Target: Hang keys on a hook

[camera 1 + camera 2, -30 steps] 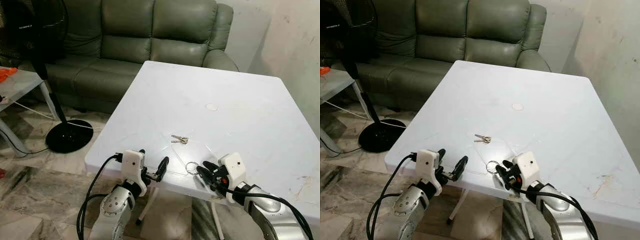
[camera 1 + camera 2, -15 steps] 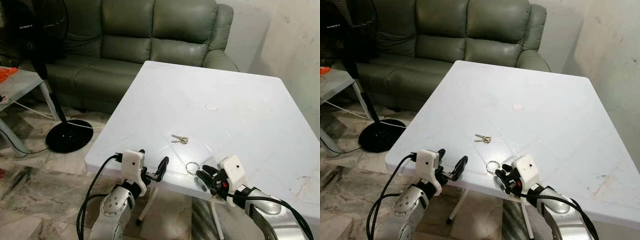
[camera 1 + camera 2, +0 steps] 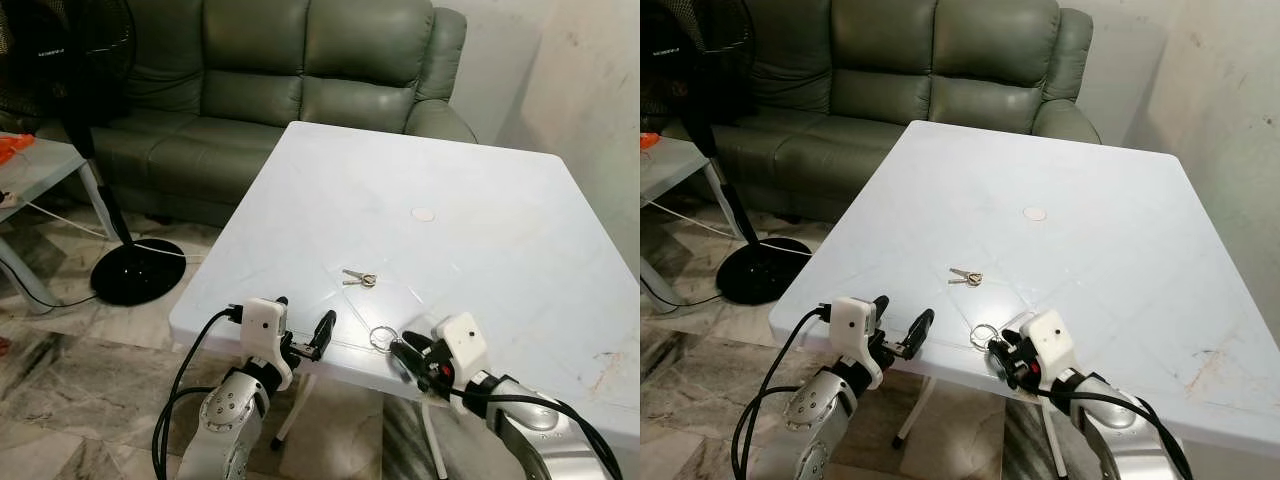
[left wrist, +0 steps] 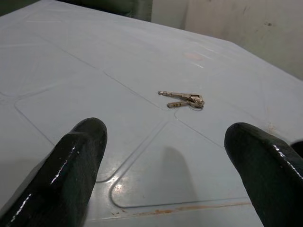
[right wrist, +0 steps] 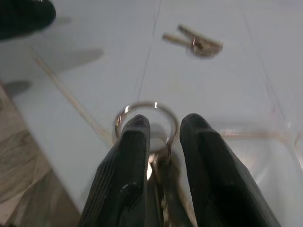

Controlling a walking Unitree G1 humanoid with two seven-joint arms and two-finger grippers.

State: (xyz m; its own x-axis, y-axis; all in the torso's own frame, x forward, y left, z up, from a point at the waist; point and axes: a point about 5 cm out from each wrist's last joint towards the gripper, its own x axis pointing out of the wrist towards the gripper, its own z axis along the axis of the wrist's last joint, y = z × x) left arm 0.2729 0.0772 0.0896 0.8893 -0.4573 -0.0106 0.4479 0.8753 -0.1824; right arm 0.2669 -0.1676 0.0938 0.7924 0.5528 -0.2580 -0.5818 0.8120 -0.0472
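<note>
Key ring [image 5: 147, 124] pinched in right gripper [image 5: 163, 137] jaws, right wrist view.

Head views look down over table [image 3: 480, 230]; wrist views close.

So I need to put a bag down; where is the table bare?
The table is bare beyond the keys, toward the sofa and wall. The near edge is crowded: left gripper, right gripper with key ring.

White table [image 3: 480, 180], green sofa [image 3: 300, 70] behind it, black fan [image 3: 70, 100] beside
</note>
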